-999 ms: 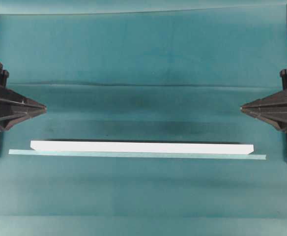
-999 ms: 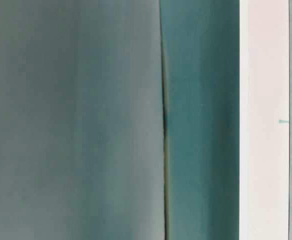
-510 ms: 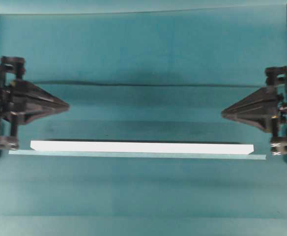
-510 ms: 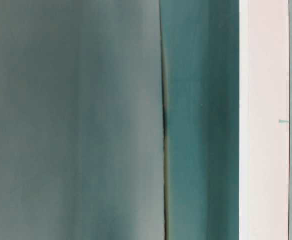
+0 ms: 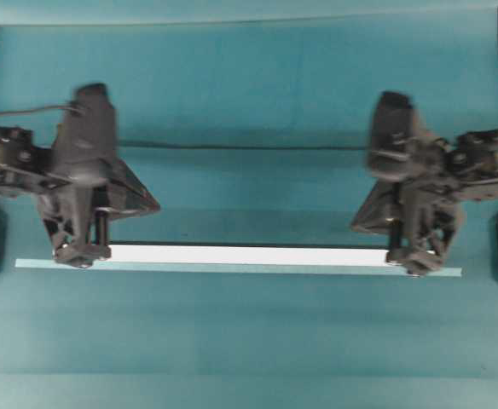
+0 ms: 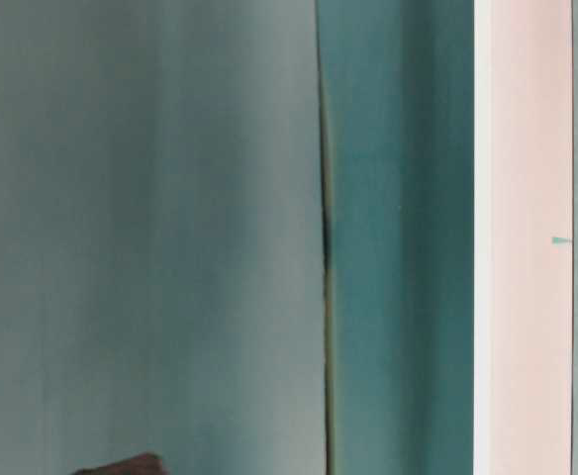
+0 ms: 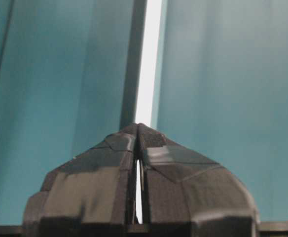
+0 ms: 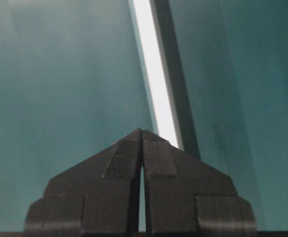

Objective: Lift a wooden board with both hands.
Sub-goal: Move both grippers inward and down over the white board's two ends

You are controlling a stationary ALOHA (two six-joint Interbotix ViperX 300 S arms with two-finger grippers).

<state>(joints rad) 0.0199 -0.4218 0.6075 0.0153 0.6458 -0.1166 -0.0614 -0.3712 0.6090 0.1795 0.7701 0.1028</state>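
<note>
Both closed pincers over the wooden board (image 5: 249,255)

So the wooden board (image 5: 249,255) is a long, skinny, flat plank, bright white, lying flat on the table and running left to right across most of the overhead view. My left hand (image 5: 147,207) covers its left end and my right hand (image 5: 357,223) its right end, both with fingers pressed together. From my wrist cams it stretches away as a thin white stripe.
</note>
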